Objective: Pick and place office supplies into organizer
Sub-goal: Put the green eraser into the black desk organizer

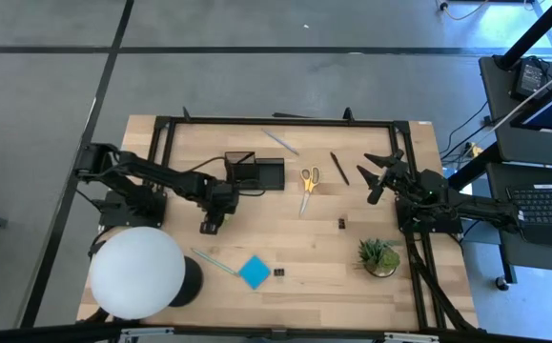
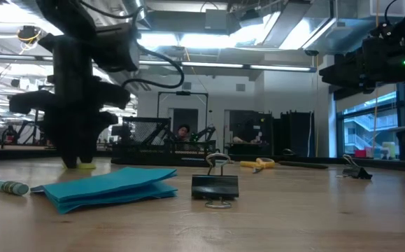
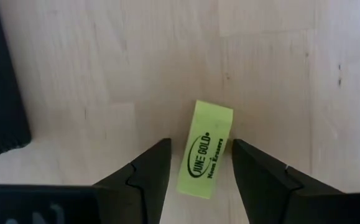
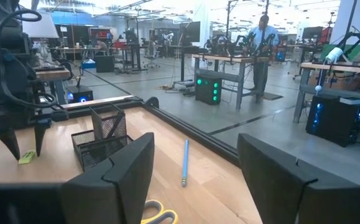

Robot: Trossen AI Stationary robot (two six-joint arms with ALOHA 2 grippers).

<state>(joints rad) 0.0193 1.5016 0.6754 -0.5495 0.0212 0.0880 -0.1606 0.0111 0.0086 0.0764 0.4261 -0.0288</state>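
Note:
A small yellow-green eraser [image 3: 209,127] with black print lies flat on the wooden table. My left gripper [image 3: 201,154] points down over it, open, with one finger on each side of its near half; no touch shows. In the high view this gripper [image 1: 209,227] stands just in front of the black organizer [image 1: 256,173]. Yellow-handled scissors [image 1: 308,181], a blue pencil [image 1: 280,141], a dark pen [image 1: 339,168], a teal pencil [image 1: 215,262], a blue note pad [image 1: 254,272] and two black clips [image 1: 280,273] [image 1: 340,223] lie on the table. My right gripper [image 1: 380,176] waits open at the right, held level.
A big white globe lamp [image 1: 137,272] stands at the near left, close to my left arm. A small potted plant [image 1: 380,255] sits at the near right. A black metal frame [image 1: 285,121] runs along the table's far edge and sides.

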